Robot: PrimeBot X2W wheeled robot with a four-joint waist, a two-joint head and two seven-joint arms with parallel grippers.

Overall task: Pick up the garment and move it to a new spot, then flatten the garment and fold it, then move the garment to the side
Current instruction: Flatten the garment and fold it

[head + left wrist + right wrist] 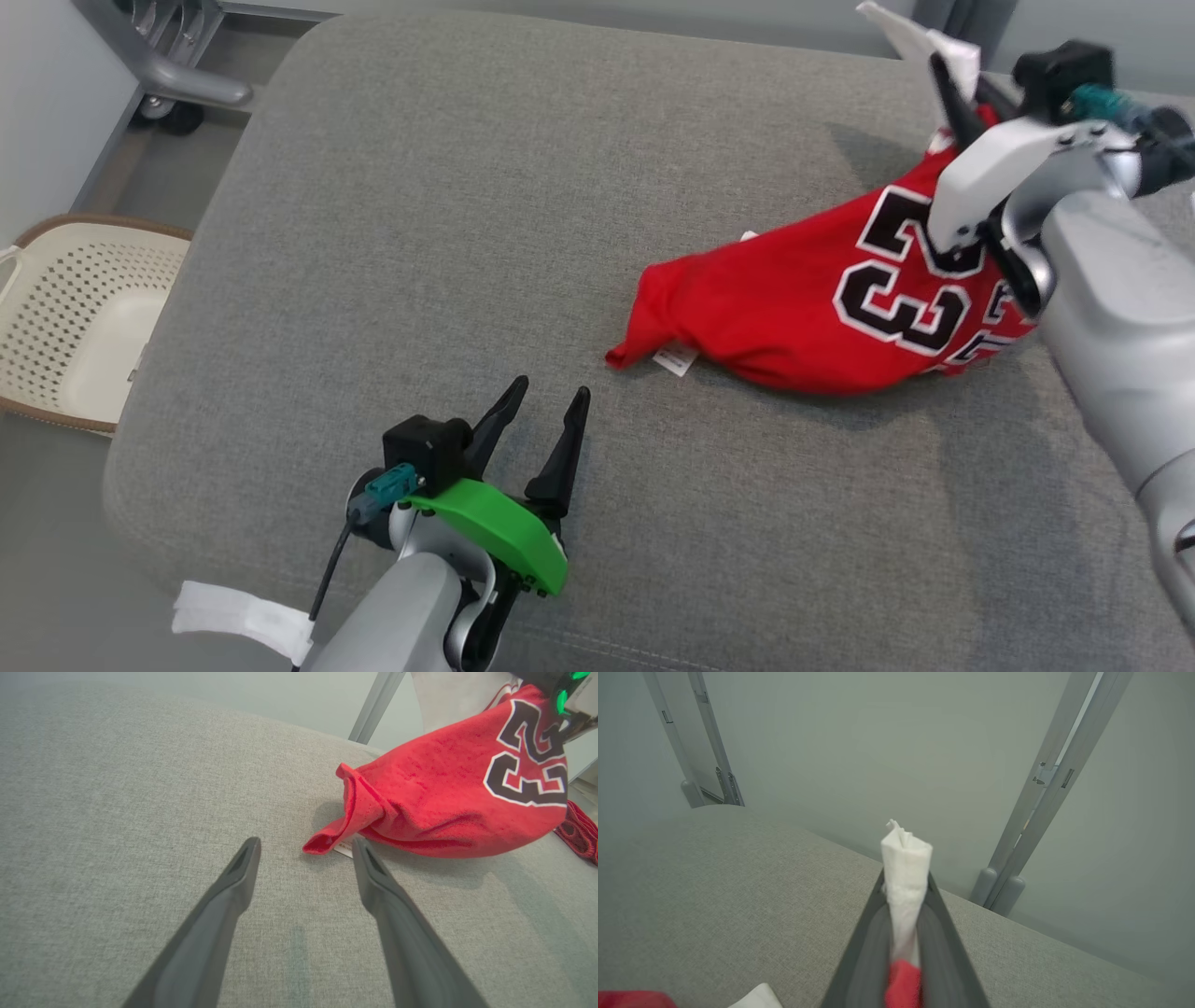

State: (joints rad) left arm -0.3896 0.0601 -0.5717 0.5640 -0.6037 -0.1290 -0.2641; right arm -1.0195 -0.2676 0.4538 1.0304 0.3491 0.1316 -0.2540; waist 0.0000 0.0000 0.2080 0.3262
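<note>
The garment [794, 308] is a red jersey with a black-and-white number and a white trim. It lies bunched on the grey cushion [448, 215] at the right, its far end pulled up. My right gripper [952, 84] is shut on that raised end. In the right wrist view, white fabric [903, 872] and a bit of red stick out between its closed fingers [943, 933]. My left gripper [551, 390] stands open near the front edge, nothing between its fingers. In the left wrist view the garment's [444, 788] near corner and tag lie just beyond the left gripper [304, 842].
A cream perforated basket [84, 308] sits on the floor to the left of the cushion. A grey metal frame with a wheel [177, 75] stands at the back left. Grey posts [1041, 812] rise behind the cushion's far edge.
</note>
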